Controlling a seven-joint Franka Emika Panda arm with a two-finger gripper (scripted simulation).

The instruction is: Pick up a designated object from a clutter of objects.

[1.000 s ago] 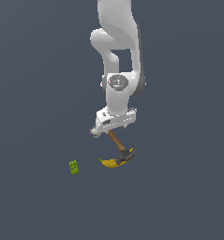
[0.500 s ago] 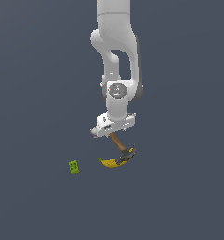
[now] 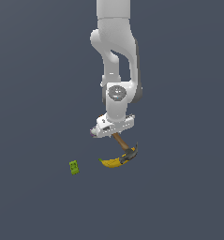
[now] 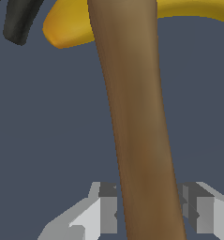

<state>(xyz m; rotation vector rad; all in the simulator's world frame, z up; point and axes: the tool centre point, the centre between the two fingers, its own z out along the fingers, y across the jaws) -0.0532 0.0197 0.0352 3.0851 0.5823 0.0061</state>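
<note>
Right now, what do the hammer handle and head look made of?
Hammer handle: looks like wood, matte brown with faint lengthwise shading, no gloss. It runs between the jaws of the gripper. Hammer head: dark grey to black, probably metal, though the render shows no shine to confirm it. It lies against the yellow banana.

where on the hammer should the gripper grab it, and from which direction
Grip the hammer on its bare wooden handle, well short of the dark head, which lies against the banana. Come down from above with one finger on each side of the shaft. The gripper already straddles it that way; whether the pads touch it is not clear.
</note>
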